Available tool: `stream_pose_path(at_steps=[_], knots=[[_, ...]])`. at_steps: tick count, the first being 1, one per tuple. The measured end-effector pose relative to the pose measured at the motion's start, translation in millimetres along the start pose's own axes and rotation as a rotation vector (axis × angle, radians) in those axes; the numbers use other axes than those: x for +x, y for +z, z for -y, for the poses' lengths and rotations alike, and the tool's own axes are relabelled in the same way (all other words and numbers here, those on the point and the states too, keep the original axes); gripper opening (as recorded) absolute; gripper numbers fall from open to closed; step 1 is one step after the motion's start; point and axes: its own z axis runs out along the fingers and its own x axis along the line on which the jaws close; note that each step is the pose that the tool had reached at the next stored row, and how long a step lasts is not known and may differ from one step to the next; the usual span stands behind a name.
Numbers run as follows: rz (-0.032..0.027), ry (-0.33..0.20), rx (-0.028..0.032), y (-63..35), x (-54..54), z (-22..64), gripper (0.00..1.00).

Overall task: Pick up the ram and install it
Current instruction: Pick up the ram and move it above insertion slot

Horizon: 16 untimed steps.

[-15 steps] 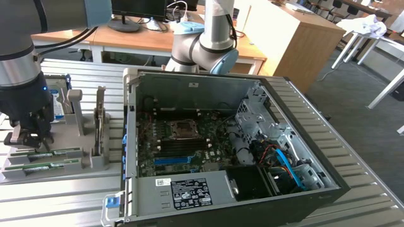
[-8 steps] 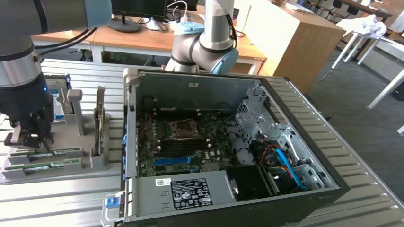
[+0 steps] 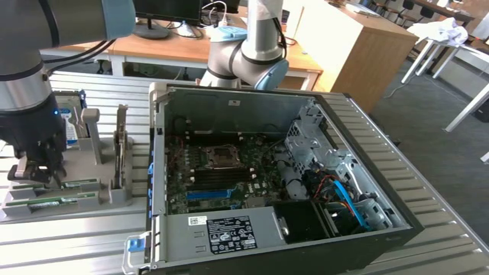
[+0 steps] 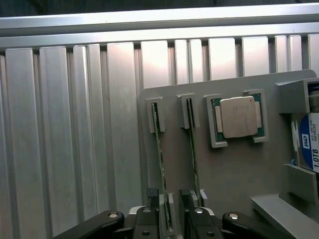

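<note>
The ram (image 4: pixel 163 164), a thin green stick, stands on its long edge in a grey holder (image 4: pixel 229 174). Its ends are caught in pale slotted blocks, so the upper edge is free to be pinched from above. A second stick (image 4: pixel 192 149) stands just beside it in the same way, parallel and apart, which leaves room for a finger to go down between them. Beyond that one a square silver processor (image 4: pixel 238 117) lies flat in its own corner brackets, and a hard drive (image 4: pixel 309 142) with a blue label stands at the holder's edge.

In the exterior view the holder sits at the lower left of the frame on the ribbed metal worktop (image 3: pixel 77 246), just beside the open computer case (image 3: pixel 367 143). The case lies on its side in the middle of the frame with the motherboard (image 3: pixel 221 177) facing up, which keeps its slots reachable from above. The dark memory slots next to the processor socket look unfilled, so I judge the ram not yet installed.

The claw (image 4: pixel 168 201) hangs over one end of the ram, partly open and released, gripping nothing. Its fingers (image 4: pixel 152 199) straddle the stick, one on each side, the other finger sitting in the gap between the two sticks. Whether either pad touches the board I cannot tell
</note>
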Motion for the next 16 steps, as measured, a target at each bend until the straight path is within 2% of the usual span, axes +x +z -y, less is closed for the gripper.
stream_pose_path(at_steps=[16], knots=[[-0.0001, 0.0, -0.0001, 13.3, 0.1, -0.2, 0.3]])
